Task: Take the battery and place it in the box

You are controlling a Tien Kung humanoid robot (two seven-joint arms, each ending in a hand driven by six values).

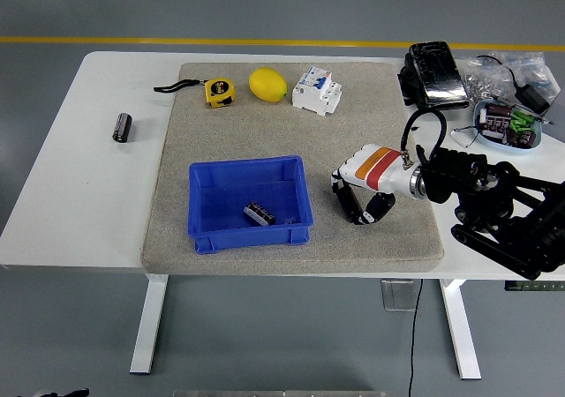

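The right hand (360,188) lies low on the grey mat (265,141), just right of the blue box (250,205), its fingers (346,169) curled around a dark battery (347,201) that rests on the mat. One battery (259,213) lies inside the box. Another battery (122,126) sits well apart on the bare white table (88,176), off the mat's left edge.

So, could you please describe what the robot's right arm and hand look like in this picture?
The right arm is a black, angular linkage of struts and joints coming in from the right edge. A black cable loops up from its wrist. The right hand has a white shell crossed by an orange and a red band, a silver wrist ring, and dark fingers with black tips.
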